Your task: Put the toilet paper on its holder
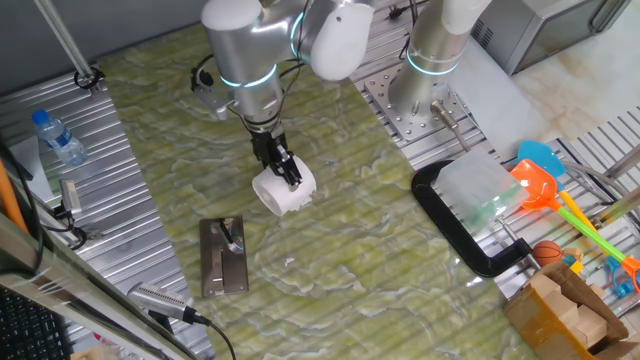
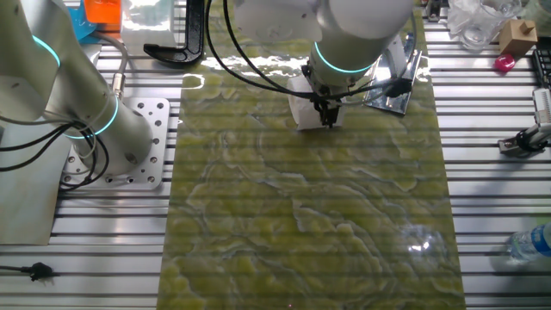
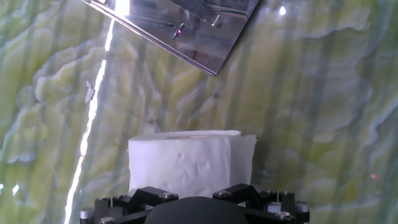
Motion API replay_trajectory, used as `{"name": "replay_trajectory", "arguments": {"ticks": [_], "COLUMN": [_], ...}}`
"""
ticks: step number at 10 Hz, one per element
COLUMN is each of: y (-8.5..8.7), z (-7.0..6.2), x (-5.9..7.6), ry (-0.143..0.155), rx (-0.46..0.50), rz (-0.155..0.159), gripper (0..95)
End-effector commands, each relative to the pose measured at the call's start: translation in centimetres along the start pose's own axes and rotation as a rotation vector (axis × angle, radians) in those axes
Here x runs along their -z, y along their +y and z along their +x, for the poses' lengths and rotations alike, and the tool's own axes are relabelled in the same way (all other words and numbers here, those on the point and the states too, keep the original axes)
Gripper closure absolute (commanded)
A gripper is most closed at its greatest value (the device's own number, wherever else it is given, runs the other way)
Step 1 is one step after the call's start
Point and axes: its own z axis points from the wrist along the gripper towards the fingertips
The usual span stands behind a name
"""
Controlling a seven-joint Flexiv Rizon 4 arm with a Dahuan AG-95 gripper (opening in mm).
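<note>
The toilet paper (image 1: 283, 191) is a white roll near the middle of the green mat. It also shows in the other fixed view (image 2: 310, 107) and fills the lower middle of the hand view (image 3: 186, 163). My gripper (image 1: 287, 174) comes down from above and appears shut on the roll's upper side; the roll hides the fingertips in the hand view. The holder (image 1: 224, 257), a shiny metal plate with a short post, lies on the mat to the front left of the roll. It also shows in the other fixed view (image 2: 392, 82) and at the top of the hand view (image 3: 180, 28).
A large black C-shaped clamp (image 1: 470, 225) lies at the mat's right edge. A second arm's base (image 1: 430, 70) stands behind it. A water bottle (image 1: 58, 138) lies far left. Coloured toys (image 1: 545, 180) and a cardboard box (image 1: 570, 310) sit at the right.
</note>
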Motion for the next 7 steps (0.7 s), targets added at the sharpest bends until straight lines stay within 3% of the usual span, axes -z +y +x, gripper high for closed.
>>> {"name": "replay_trajectory", "arguments": {"ticks": [1, 7], "y": [-0.01, -0.08], "z": [-0.07, -0.16], "x": [0.00, -0.39], "ry": [-0.025, -0.052], "rx": [-0.004, 0.015], "rz": [-0.038, -0.038], "gripper": [0.0, 0.0]}}
